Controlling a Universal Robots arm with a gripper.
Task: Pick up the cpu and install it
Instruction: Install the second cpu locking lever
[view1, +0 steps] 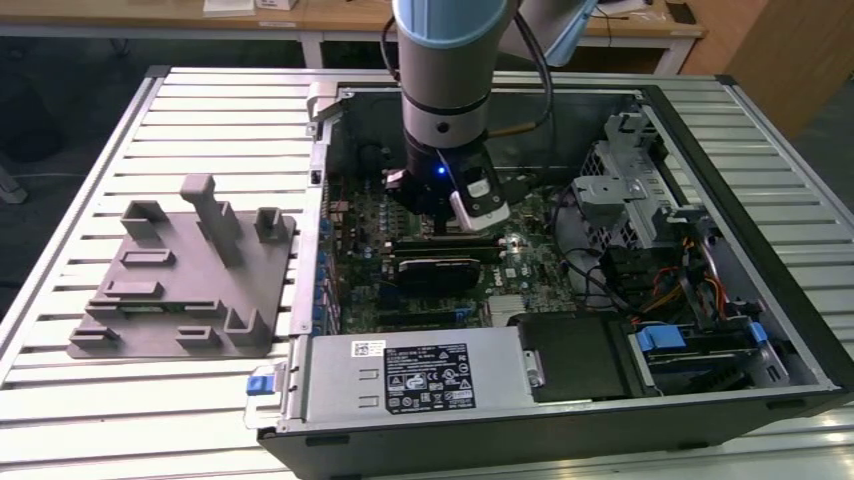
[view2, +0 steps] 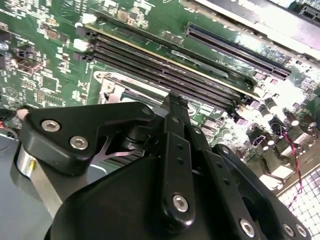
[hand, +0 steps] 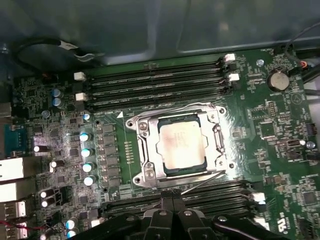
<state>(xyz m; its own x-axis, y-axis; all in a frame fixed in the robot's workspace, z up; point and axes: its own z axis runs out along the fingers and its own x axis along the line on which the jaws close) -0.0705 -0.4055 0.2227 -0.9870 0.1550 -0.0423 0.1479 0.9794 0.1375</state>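
The cpu (hand: 181, 145), a silver square chip, lies flat inside the metal-framed socket (hand: 142, 150) on the green motherboard (hand: 270, 165). In the first wrist view my gripper (hand: 172, 204) hangs just off the socket's edge, apart from the chip, with its black fingers pressed together and nothing between them. In the second wrist view the gripper (view2: 176, 100) covers most of the socket, of which a corner (view2: 112, 87) shows. In the exterior view the gripper (view1: 430, 222) reaches down into the open computer case (view1: 747, 380) over the board's middle.
Memory slots (hand: 155, 85) run on both sides of the socket. A grey tray with upright pegs (view1: 187, 290) sits at the exterior view's left of the case. A power supply (view1: 414, 375), drive cage (view1: 641, 200) and cables (view1: 694, 290) crowd the case.
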